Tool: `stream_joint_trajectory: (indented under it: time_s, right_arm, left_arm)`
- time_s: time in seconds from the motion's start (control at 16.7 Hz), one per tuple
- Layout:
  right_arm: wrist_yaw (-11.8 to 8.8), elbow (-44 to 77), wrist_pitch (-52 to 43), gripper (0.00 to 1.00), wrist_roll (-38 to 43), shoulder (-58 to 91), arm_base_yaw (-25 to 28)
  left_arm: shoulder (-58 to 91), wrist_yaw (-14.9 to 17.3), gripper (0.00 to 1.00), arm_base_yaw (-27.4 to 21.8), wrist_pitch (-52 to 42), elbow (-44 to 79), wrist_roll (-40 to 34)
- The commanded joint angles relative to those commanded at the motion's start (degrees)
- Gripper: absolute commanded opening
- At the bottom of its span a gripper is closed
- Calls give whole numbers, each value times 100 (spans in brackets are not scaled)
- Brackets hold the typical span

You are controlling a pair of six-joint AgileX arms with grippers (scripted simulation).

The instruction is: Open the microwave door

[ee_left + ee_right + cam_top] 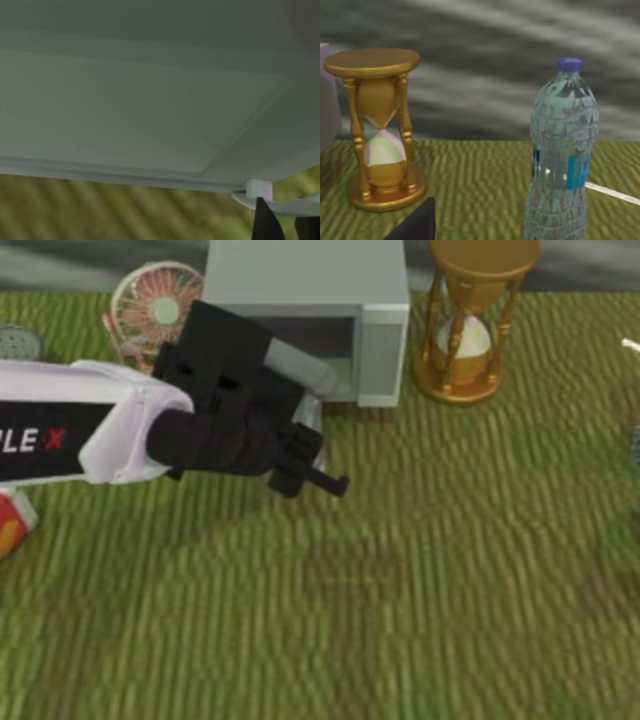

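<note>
The silver-grey microwave (310, 285) stands at the back middle of the table. The microwave door (298, 368) is swung partly out from its left hinge, and the dark cavity (325, 340) shows behind it. My left gripper (315, 465) is just in front of the door's free edge. In the left wrist view the door (140, 110) fills most of the picture. My left gripper (287, 222) is shut on the pale curved door handle (300, 205), with one dark fingertip (265, 222) on each side of it. A dark part of my right gripper (420, 227) shows low in the right wrist view, far from the microwave.
A pink fan (155, 305) stands left of the microwave. A golden hourglass (470, 325) stands close to its right. A clear water bottle (562, 155) with a blue cap is near my right gripper. A red and white object (12, 525) lies at the table's left edge.
</note>
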Motion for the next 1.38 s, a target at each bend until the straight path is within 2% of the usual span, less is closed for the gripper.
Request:
stream_joint_trajectory:
  time_s: [0.3,1.38]
  right_arm:
    - [0,0,0,100,0,0,0]
    - [0,0,0,100,0,0,0]
  left_arm:
    - [-101,181,0,158,-8,-102,301]
    - [-102,187,0,162,-10,-107,311]
